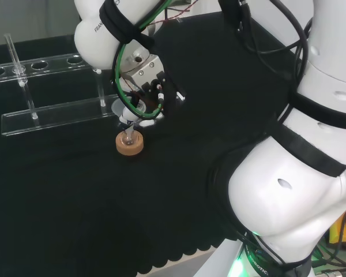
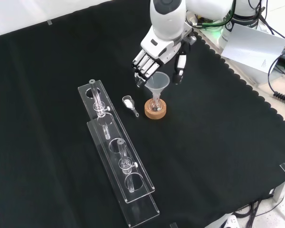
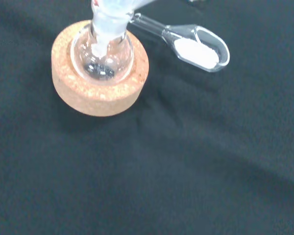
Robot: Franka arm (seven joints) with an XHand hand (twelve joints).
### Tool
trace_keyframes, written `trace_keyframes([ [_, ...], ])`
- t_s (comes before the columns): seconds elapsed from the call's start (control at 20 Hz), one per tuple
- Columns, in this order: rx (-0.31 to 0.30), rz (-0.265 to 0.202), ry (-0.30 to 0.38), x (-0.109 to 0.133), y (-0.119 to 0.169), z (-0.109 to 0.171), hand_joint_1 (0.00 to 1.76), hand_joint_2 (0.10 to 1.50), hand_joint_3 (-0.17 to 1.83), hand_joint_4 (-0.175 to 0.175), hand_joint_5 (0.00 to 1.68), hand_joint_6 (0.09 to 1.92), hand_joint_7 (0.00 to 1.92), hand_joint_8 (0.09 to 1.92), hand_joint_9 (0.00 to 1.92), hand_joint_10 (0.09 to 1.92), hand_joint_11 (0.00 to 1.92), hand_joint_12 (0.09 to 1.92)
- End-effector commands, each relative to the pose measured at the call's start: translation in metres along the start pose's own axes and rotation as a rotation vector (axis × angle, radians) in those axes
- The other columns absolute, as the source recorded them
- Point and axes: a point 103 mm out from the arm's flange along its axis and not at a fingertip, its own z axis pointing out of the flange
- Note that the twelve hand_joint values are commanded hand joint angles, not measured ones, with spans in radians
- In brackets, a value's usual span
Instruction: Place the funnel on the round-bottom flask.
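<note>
A small clear round-bottom flask [image 2: 155, 103] stands upright in a cork ring [image 2: 156, 112] near the middle of the cloth. A clear funnel [image 2: 160, 81] sits with its stem in the flask's neck [image 3: 105, 22]. My hand [image 2: 157, 47] hangs just above and behind the funnel, its fingers [image 2: 140, 70] to the funnel's left and its thumb [image 2: 179, 66] to its right in the front view. They look straight and slightly apart from the rim. In the head view the hand [image 1: 140, 72] covers most of the funnel above the cork ring [image 1: 130, 146]. The flask bulb [image 3: 102, 56] looks empty.
A clear glass scoop [image 2: 129, 104] with white powder [image 3: 195, 52] lies on the cloth just beside the cork ring. A long clear test-tube rack [image 2: 118, 156] with a few tubes stands to the left in the front view. The cloth's scalloped edge [image 2: 237, 80] runs at the right.
</note>
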Motion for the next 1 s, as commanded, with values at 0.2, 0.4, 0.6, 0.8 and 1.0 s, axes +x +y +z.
trace_keyframes([
  [0.2, -0.063, -0.001, 0.001, -0.008, -0.022, -0.025, 0.48, 0.86, -0.17, -0.074, 0.03, 0.09, 0.0, 0.65, 0.3, 0.73, 0.16, 1.4],
  [0.4, -0.084, 0.016, 0.005, -0.019, -0.033, -0.032, 0.49, 0.87, -0.16, -0.074, 0.05, 0.09, 0.01, 0.66, 0.31, 0.74, 0.16, 1.4],
  [0.6, -0.146, 0.037, 0.048, -0.035, -0.046, -0.034, 0.5, 0.88, -0.16, -0.074, 0.07, 0.09, 0.05, 0.68, 0.33, 0.74, 0.17, 1.4],
  [0.8, -0.224, 0.074, 0.115, -0.055, -0.057, -0.036, 0.59, 0.93, -0.16, -0.072, 0.23, 0.09, 0.24, 0.71, 0.54, 0.67, 0.28, 1.36],
  [1.0, -0.202, 0.105, 0.155, -0.074, -0.061, -0.032, 0.64, 0.95, -0.17, -0.072, 0.29, 0.09, 0.33, 0.72, 0.63, 0.63, 0.32, 1.35],
])
